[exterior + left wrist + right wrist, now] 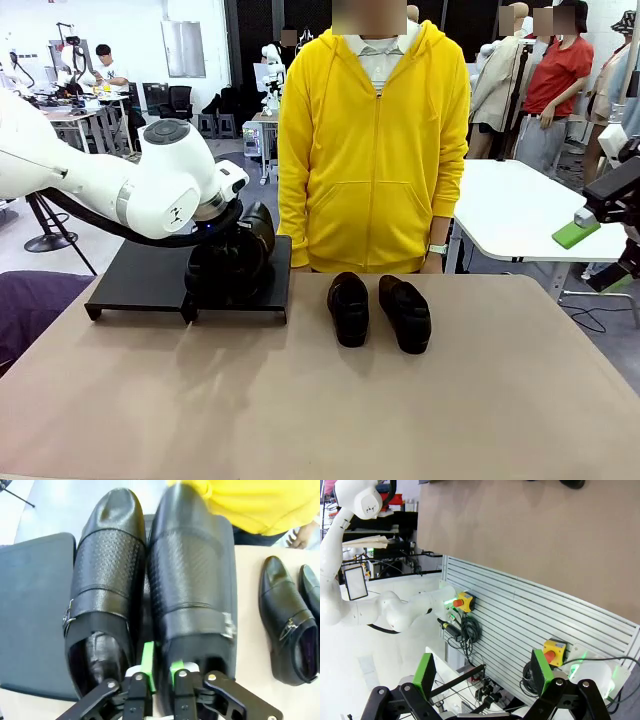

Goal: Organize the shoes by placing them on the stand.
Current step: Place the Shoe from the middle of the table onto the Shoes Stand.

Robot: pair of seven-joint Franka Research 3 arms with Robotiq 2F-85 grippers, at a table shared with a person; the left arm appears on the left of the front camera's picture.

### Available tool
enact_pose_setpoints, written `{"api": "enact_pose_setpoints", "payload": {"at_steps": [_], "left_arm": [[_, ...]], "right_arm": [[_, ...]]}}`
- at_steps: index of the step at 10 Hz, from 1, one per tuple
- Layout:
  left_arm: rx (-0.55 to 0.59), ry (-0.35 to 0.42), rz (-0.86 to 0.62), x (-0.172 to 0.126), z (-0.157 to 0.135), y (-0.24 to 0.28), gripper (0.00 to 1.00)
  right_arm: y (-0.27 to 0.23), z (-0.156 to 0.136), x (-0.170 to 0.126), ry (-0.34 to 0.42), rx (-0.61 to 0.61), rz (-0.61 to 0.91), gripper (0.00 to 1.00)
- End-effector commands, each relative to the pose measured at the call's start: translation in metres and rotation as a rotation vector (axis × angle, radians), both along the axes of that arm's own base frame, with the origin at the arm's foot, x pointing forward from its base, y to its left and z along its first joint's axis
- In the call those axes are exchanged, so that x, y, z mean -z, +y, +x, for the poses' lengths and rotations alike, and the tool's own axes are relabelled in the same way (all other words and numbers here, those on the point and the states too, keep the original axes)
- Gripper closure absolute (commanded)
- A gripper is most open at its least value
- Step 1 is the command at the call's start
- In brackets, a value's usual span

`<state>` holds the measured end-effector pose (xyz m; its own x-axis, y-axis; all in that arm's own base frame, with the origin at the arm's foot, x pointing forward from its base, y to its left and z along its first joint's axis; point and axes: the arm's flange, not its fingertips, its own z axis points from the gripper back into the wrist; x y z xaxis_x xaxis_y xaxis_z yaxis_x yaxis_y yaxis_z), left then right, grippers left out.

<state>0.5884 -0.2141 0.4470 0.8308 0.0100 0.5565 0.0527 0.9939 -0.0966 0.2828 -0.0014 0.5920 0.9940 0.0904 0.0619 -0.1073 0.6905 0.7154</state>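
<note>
Two glossy black shoes (105, 580) (192, 580) lie side by side, toes away from me, on the right platform of the black stand (30, 615). My left gripper (161, 666) is at their heel ends. Its green pads stand close together on either side of the right shoe's inner wall. In the front view my left arm (180, 190) hangs over that pair (232, 262) and hides most of it. Two more shoes (349, 308) (405, 313) rest on the table to the right of the stand (140, 275). My right gripper (592, 258) hangs open off the table's right side, holding nothing.
A person in a yellow hoodie (375, 150) stands at the far edge behind the shoes. The stand's left platform is bare. The right wrist view looks down past the table's edge (530, 545) at a slatted panel with emergency-stop boxes (554, 652).
</note>
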Motion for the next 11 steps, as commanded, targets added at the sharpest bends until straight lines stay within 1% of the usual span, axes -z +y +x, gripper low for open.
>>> {"api": "enact_pose_setpoints", "payload": {"at_steps": [1, 5, 6, 8, 9, 10, 11], "left_arm": [[-0.018, -0.051, -0.020, -0.004, 0.002, -0.005, 0.00], [0.020, -0.074, -0.025, -0.008, -0.004, -0.012, 0.00], [0.054, -0.072, -0.045, -0.016, -0.010, -0.016, 0.00], [0.115, -0.070, -0.080, -0.041, -0.027, -0.024, 0.00], [0.093, -0.101, -0.051, -0.052, -0.033, -0.024, 0.00], [0.073, -0.094, -0.043, -0.054, -0.033, -0.020, 0.00], [0.087, -0.063, -0.047, -0.059, -0.036, -0.019, 0.00]], "right_arm": [[0.000, 0.001, -0.003, -0.012, -0.019, 0.016, 0.00], [0.000, 0.001, -0.003, -0.012, -0.019, 0.016, 0.00], [0.000, 0.001, -0.003, -0.012, -0.019, 0.016, 0.00], [0.000, 0.001, -0.003, -0.012, -0.019, 0.016, 0.00], [0.000, 0.001, -0.003, -0.012, -0.019, 0.016, 0.00], [0.000, 0.001, -0.003, -0.012, -0.019, 0.016, 0.00], [0.000, 0.001, -0.003, -0.012, -0.019, 0.016, 0.00]]}}
